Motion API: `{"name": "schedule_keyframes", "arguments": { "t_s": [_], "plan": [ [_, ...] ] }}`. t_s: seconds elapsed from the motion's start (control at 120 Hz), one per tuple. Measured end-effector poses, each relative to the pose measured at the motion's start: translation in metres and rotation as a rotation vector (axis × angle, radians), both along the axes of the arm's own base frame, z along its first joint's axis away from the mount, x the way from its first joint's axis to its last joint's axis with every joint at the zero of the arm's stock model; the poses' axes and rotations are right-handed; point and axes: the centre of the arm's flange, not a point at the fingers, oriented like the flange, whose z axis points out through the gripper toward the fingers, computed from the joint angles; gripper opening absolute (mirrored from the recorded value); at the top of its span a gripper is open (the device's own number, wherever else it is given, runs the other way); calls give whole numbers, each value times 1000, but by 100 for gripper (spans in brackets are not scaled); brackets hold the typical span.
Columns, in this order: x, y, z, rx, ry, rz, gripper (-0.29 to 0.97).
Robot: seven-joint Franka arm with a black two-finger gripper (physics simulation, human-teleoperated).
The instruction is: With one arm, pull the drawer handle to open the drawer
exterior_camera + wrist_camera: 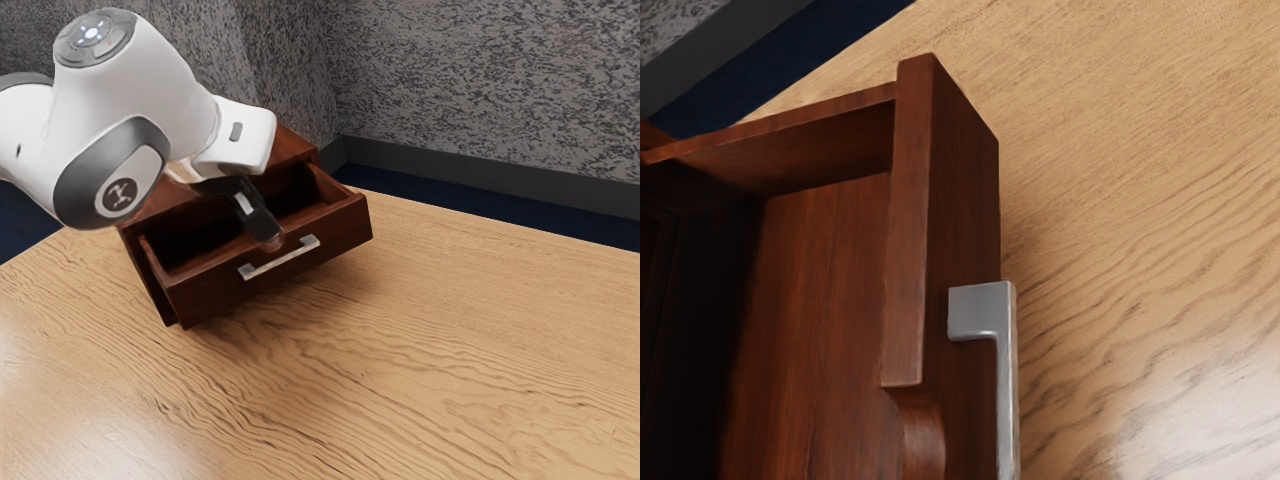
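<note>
Exterior view: tool (266,230) near handle (279,257), drawer (210,290) open

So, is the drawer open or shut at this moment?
Open. The drawer stands out from its cabinet, and its dark inside shows behind the front panel that carries the silver handle.

COUNT LOG | cabinet (296,150): 1 unit is present | drawer (330,228): 1 unit is present | handle (279,257): 1 unit is present | table (450,350): 1 unit is present | arm (120,110): 1 unit is present | gripper (266,232): 1 unit is present | wall faces (480,70): 2 units are present
</note>
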Motion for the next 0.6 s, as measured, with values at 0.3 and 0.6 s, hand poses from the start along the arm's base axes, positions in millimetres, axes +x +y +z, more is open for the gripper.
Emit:
{"name": "schedule_keyframes", "arguments": {
  "t_s": [0.3, 0.6],
  "plan": [
    [-5, -13, 100, -136, 160, 192, 67],
    [-26, -5, 86, -178, 339, 363, 68]
  ]
}}
